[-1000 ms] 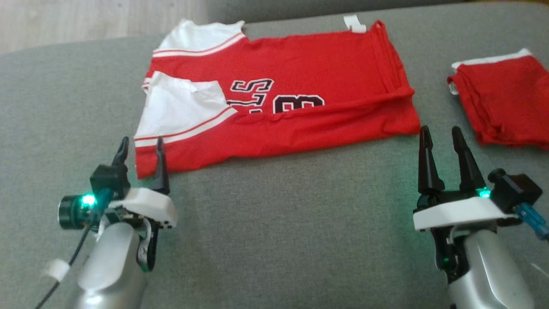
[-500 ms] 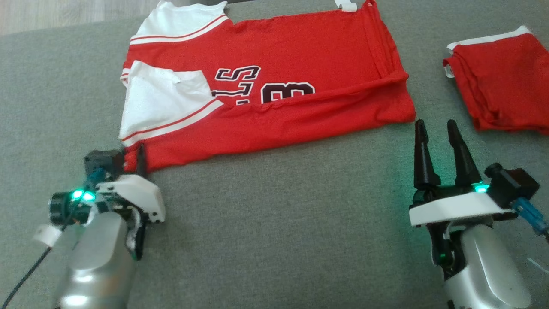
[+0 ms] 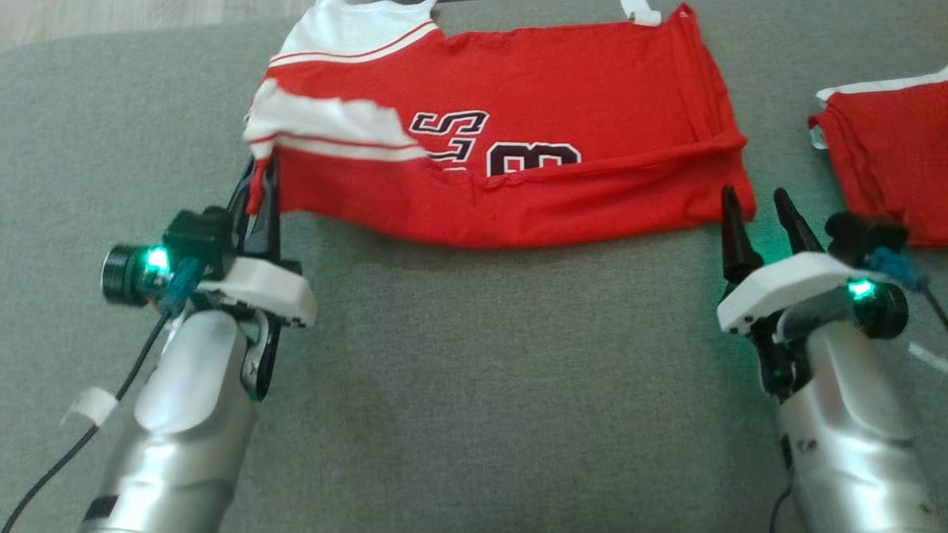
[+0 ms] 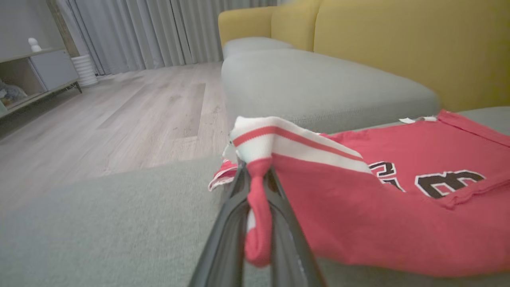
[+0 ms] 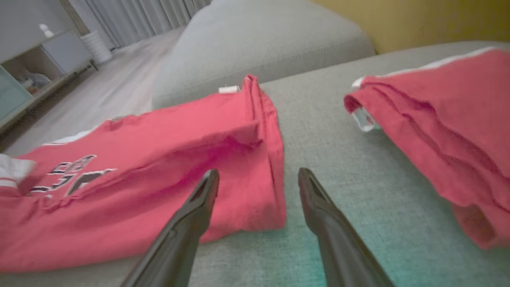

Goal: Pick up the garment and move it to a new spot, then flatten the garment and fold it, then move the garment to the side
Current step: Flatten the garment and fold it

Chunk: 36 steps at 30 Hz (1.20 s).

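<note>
Two grippers and two red garments were on view on the grey cushion (image 3: 474,385). At the left, the left gripper (image 3: 259,181) had its fingers pressed together on the near-left corner of the jersey (image 3: 578,111). A red-and-white strip of the cloth was squeezed between them and raised off the cushion. The jersey lay spread across the middle, its white sleeves to the left and its dark lettering partly covered by a fold. At its near-right corner stood the right gripper (image 3: 763,203), fingers well apart and holding nothing. Further right lay the second red garment (image 3: 881,170), folded and apart from the jersey. A second before, the left fingers stood spread about that corner, which lay flat with its white sleeve panel broad; now the panel was bunched narrow. The right fingers were as wide as before.
</note>
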Tool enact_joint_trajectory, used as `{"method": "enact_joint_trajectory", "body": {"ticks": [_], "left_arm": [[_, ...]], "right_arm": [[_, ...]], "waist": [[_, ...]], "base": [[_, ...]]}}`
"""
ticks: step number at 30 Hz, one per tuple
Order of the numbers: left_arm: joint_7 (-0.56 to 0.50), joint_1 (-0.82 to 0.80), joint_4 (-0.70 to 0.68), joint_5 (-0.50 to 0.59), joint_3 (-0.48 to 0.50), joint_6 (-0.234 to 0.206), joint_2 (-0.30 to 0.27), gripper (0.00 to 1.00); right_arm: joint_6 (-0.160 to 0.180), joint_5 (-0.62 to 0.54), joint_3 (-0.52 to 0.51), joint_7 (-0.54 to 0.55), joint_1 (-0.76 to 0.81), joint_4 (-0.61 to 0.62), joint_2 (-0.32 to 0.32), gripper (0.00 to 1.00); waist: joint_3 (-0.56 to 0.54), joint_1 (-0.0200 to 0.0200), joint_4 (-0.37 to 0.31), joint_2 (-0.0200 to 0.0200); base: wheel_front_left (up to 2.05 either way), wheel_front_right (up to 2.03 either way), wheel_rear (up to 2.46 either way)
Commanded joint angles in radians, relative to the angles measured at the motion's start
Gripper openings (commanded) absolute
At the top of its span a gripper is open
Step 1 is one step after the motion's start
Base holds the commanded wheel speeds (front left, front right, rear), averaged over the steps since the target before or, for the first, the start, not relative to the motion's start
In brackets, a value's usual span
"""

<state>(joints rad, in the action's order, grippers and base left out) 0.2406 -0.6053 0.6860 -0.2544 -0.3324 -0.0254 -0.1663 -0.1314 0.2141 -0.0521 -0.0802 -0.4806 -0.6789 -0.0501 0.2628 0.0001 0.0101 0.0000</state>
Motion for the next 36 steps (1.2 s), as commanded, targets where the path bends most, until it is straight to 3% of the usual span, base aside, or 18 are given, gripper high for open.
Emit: {"method": "enact_joint_trajectory", "body": {"ticks": [1,5,11,13,14,20,27,36], "left_arm": [[0.015,-0.034,-0.045,0.009,0.017,0.005,-0.023,0.0],[0.018,-0.029,-0.084,0.019,-0.001,0.009,-0.015,0.0],[0.019,-0.012,-0.099,0.02,-0.017,0.013,-0.007,0.0],[0.013,-0.004,-0.092,0.016,-0.02,0.013,-0.005,0.0],[0.006,0.0,-0.085,0.014,-0.02,0.01,-0.007,0.0],[-0.032,0.041,-0.043,0.001,-0.015,-0.002,-0.031,0.0],[-0.054,0.132,-0.017,-0.016,-0.012,-0.006,-0.071,0.0],[-0.143,0.253,-0.095,-0.007,-0.046,-0.008,-0.127,0.0]], "right_arm": [[0.001,-0.022,0.003,0.022,-0.049,-0.019,0.0,1.0],[0.001,-0.094,-0.035,0.058,-0.117,-0.146,0.0,1.0],[0.001,-0.164,-0.011,0.074,-0.162,-0.265,0.0,1.0],[0.001,-0.196,-0.016,0.066,-0.171,-0.294,0.0,0.04],[0.001,-0.208,-0.016,0.058,-0.174,-0.304,0.0,0.0],[0.001,-0.263,-0.03,-0.017,-0.167,-0.318,0.0,0.0],[0.001,-0.228,-0.019,-0.085,-0.106,-0.297,0.0,0.0],[0.001,-0.217,0.003,-0.001,0.012,-0.195,0.0,0.0]], "waist": [[0.007,-0.0001,0.011,0.0],[0.016,-0.0001,0.032,0.0],[0.017,-0.0001,0.05,0.0],[0.011,-0.0001,0.055,0.0],[0.007,-0.0001,0.056,0.0],[-0.041,-0.0001,0.046,0.0],[-0.136,-0.0001,0.015,0.0],[-0.249,-0.0001,-0.007,0.0]], "base": [[0.0,0.0,0.0],[0.0,0.0,0.0],[0.0,0.0,0.0],[0.0,0.0,0.0],[0.0,0.0,0.0],[0.0,0.0,0.0],[0.0,0.0,0.0],[0.0,0.0,0.0]]}}
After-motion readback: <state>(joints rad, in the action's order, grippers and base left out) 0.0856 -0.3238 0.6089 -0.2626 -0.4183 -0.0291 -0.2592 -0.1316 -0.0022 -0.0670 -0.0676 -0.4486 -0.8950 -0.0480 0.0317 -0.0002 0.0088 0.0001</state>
